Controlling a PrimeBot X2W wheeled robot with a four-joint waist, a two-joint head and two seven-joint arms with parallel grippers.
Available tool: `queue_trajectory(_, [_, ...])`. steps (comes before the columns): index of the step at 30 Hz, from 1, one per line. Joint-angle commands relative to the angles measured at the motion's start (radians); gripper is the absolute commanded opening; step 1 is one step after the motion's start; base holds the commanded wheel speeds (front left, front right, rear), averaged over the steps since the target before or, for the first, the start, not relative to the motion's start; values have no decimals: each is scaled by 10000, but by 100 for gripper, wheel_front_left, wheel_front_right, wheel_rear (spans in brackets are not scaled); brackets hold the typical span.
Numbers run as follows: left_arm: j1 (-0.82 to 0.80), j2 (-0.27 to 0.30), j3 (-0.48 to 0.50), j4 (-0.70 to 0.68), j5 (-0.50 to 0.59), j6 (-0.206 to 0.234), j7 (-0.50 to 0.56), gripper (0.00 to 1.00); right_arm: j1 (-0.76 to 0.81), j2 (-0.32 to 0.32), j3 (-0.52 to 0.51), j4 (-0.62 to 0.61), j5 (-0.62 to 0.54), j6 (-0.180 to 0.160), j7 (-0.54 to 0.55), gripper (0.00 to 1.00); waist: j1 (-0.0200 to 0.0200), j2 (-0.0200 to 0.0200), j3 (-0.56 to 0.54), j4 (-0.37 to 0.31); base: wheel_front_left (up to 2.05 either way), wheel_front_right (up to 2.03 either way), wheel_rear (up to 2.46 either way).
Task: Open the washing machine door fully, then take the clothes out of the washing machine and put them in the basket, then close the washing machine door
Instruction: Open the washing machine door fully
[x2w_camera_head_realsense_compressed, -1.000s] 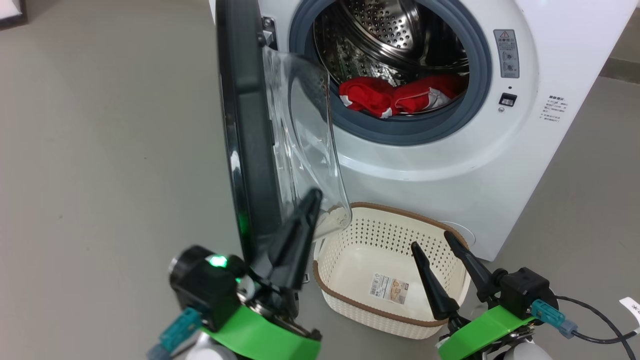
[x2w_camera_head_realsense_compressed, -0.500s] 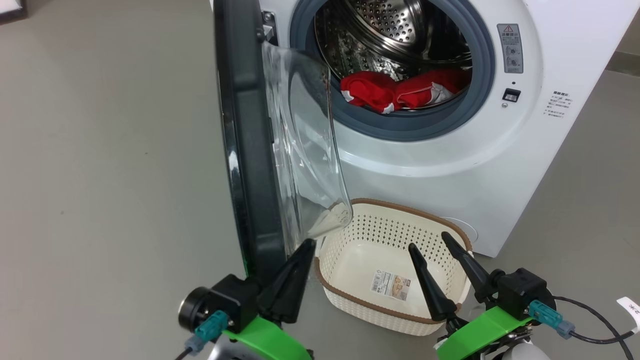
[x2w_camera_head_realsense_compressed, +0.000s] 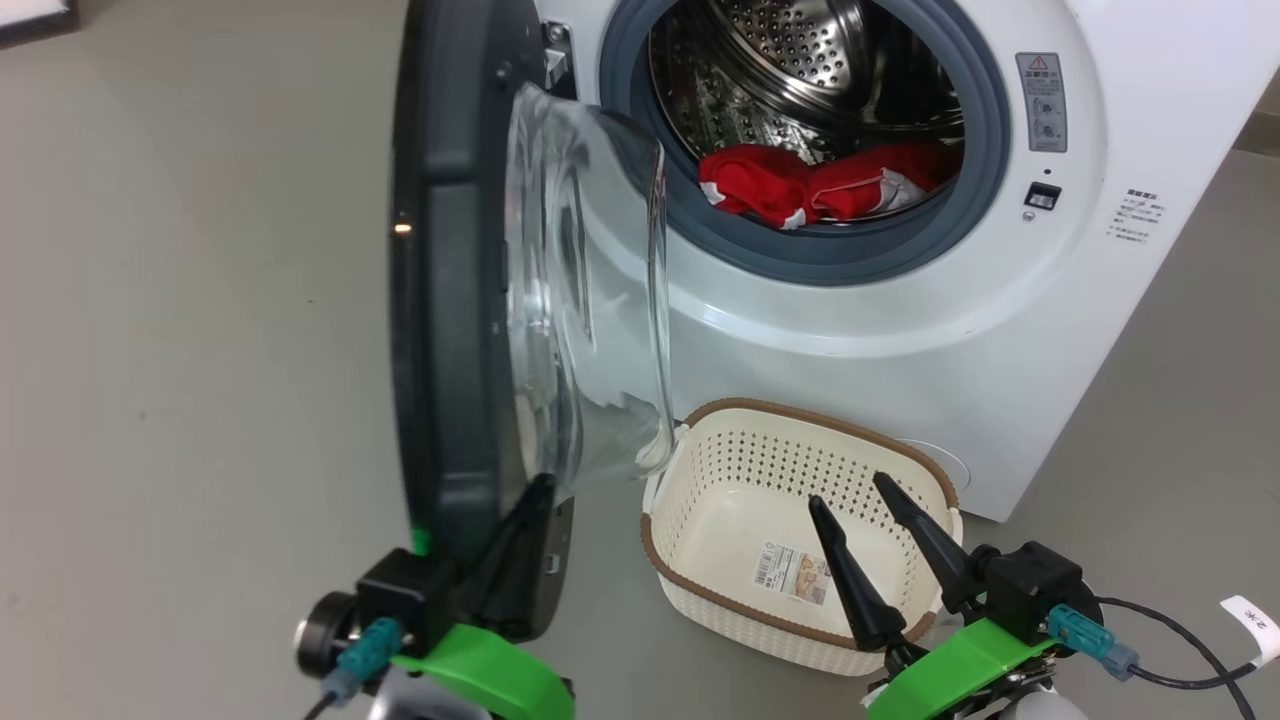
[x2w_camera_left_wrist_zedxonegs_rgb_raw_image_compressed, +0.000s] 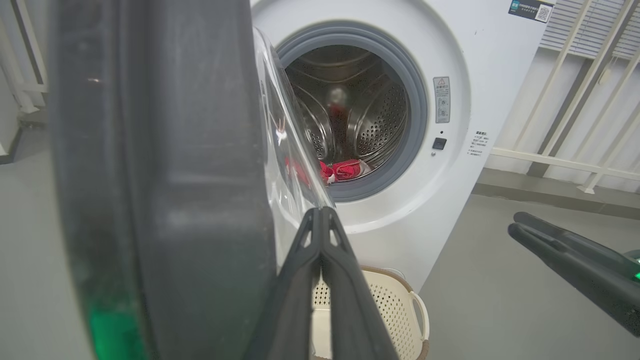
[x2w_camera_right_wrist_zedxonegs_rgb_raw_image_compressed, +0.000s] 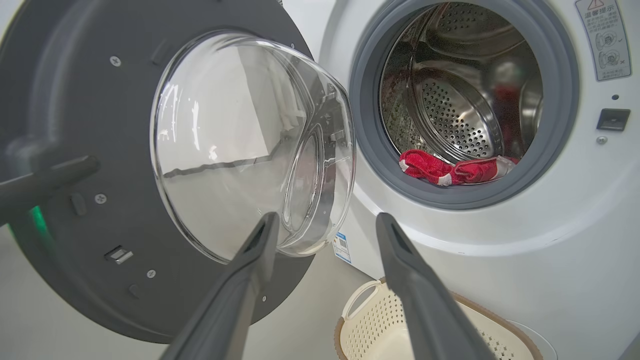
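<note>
Two red bundles of clothes (x2w_camera_head_realsense_compressed: 825, 190) lie at the front lip of the drum (x2w_camera_head_realsense_compressed: 800, 60), ahead of and above your right gripper (x2w_camera_head_realsense_compressed: 848, 490), which is spread, empty and over the one basket (x2w_camera_head_realsense_compressed: 760, 460). Expect them to be soft, light and limp, so pinch a raised fold. Your left gripper (x2w_camera_head_realsense_compressed: 538, 490), fingers pressed together on nothing, seems to lean against the one stiff, heavy washing machine door (x2w_camera_head_realsense_compressed: 450, 300).

The grey floor (x2w_camera_head_realsense_compressed: 200, 350) is stood upon by the washing machine (x2w_camera_head_realsense_compressed: 900, 330), with the basket (x2w_camera_head_realsense_compressed: 750, 635) set just before it.
</note>
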Motion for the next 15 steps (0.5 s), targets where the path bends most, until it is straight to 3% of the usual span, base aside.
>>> queue_trajectory(1, [-88, 344, 648, -206, -80, 228, -97, 0, -360, 18, 240, -202, 23, 63, -93, 100, 0, 0, 13, 64, 0, 0, 0])
queue_trajectory(15, [-74, 1036, 1931, -277, -407, 997, -237, 0, -556, 18, 490, -141, -113, 63, -93, 100, 0, 0, 357, 400, 0, 0, 0])
